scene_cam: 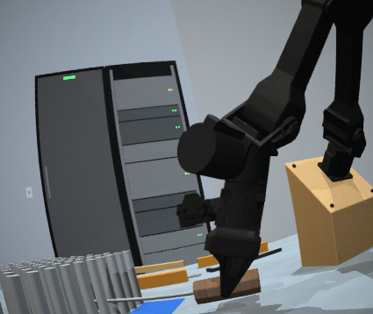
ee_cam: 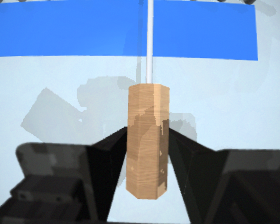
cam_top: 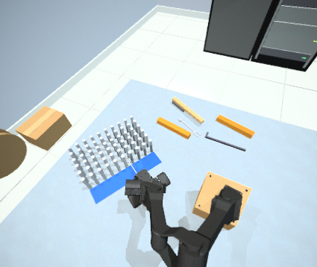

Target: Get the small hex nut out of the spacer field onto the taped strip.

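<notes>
My gripper (cam_top: 142, 178) (scene_cam: 227, 293) (ee_cam: 147, 131) is shut on the wooden handle (scene_cam: 249, 285) (ee_cam: 148, 100) of a hook tool, low over the table in front of the taped strip. The tool's thin metal rod (cam_top: 131, 165) (scene_cam: 153, 298) (ee_cam: 149, 50) runs across the blue taped strip (cam_top: 107, 190) (scene_cam: 161, 306) (ee_cam: 207, 35) and reaches in among the standing metal spacers (cam_top: 131, 124) (scene_cam: 34, 289). The hooked tip is hidden among them. The spacers look upright. The hex nut cannot be made out in any view.
Behind and right of the spacers lie two orange bars (cam_top: 174, 127) (cam_top: 235, 127), a brush with a wooden handle (cam_top: 193, 113), a small forked metal tool (cam_top: 189, 127) and a black angled rod (cam_top: 224, 142). The arm's wooden base block (cam_top: 204, 194) (scene_cam: 315, 228) stands at the right.
</notes>
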Tool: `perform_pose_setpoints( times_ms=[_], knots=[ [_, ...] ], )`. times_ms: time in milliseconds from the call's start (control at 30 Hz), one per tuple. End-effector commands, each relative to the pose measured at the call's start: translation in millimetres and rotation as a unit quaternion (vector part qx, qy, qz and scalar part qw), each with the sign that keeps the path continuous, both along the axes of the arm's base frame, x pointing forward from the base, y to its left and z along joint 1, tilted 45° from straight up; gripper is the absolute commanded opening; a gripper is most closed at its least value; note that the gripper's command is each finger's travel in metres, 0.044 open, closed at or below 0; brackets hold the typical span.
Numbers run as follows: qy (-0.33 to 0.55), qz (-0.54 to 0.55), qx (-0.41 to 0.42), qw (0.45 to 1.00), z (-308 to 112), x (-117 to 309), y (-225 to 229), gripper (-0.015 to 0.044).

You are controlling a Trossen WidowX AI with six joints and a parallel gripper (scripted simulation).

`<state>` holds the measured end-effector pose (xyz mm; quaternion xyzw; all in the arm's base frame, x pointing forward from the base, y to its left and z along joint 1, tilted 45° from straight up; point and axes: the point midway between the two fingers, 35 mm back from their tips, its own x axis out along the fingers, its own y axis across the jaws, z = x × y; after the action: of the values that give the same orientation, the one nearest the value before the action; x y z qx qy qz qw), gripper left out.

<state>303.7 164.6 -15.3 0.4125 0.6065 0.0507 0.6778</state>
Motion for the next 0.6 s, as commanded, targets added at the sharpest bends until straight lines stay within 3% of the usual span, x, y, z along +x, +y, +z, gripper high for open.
perform_pose_setpoints(
  times_ms=[0,567],
  knots=[
    [-0.003,0.001,0.001,1.0,0,5,0,0.0],
    [-0.003,0.001,0.001,1.0,-4,15,-3,0.0]
  ],
)
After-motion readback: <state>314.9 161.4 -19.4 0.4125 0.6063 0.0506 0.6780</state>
